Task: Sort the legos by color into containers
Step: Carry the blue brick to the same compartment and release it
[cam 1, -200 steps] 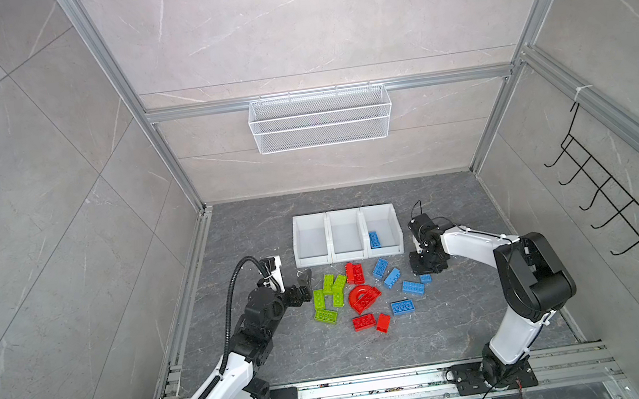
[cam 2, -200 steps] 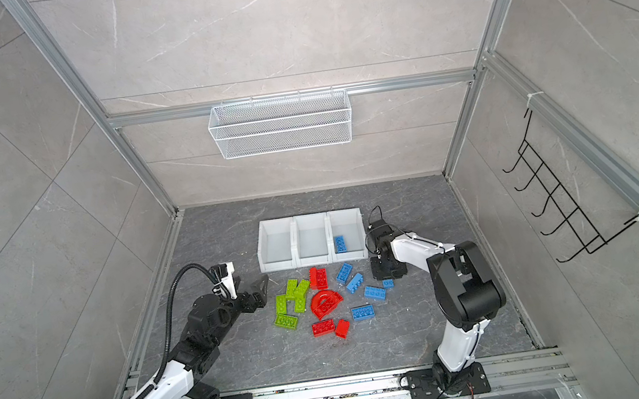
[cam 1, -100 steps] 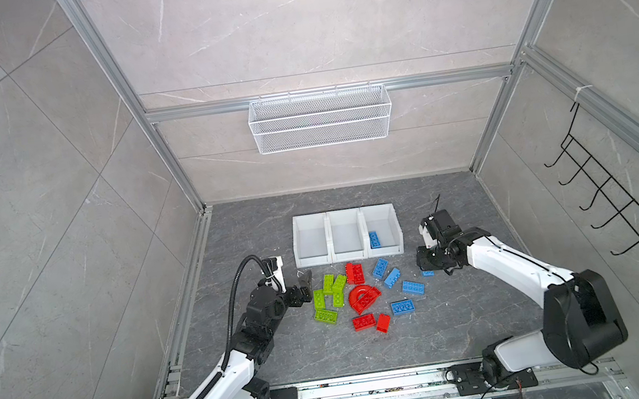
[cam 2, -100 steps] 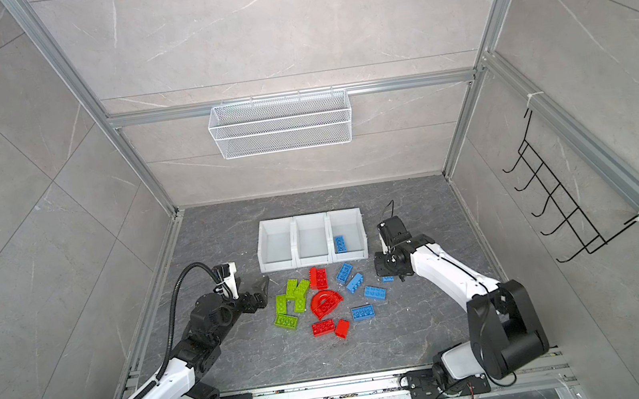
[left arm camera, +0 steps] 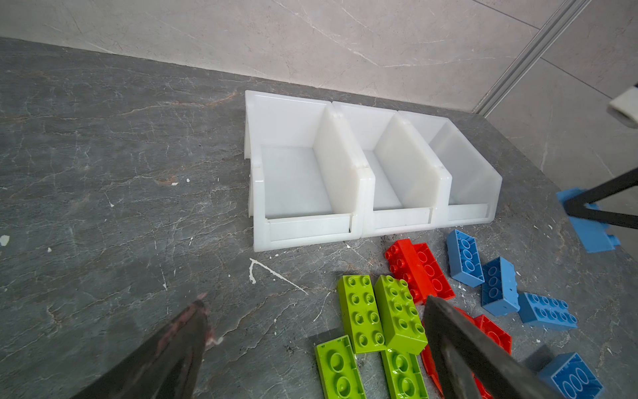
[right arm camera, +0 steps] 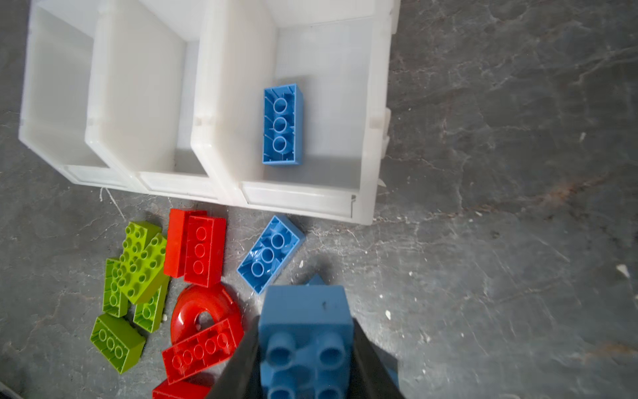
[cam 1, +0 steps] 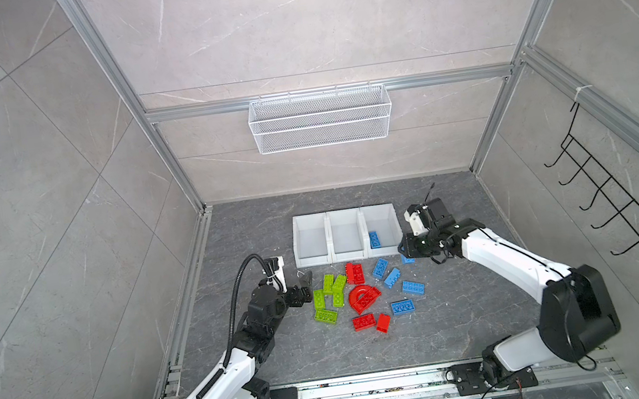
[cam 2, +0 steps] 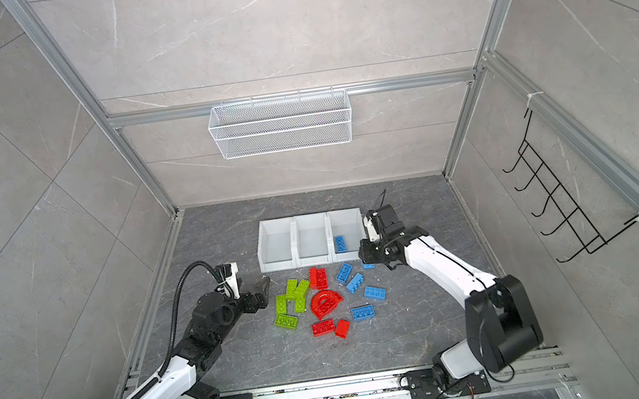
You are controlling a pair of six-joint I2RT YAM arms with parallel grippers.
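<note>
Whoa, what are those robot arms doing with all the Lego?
They are sorting Lego by color into three white bins. The right gripper has its jaws shut on a blue brick, near the front corner of the right-hand bin, where another blue piece already lies. The other two bins are empty. The left gripper hovers with jaws open beside the green bricks, holding nothing. Red bricks and loose blue bricks lie on the table.

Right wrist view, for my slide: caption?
Right gripper clamps a blue brick near the end bin, which holds one blue piece.
</note>
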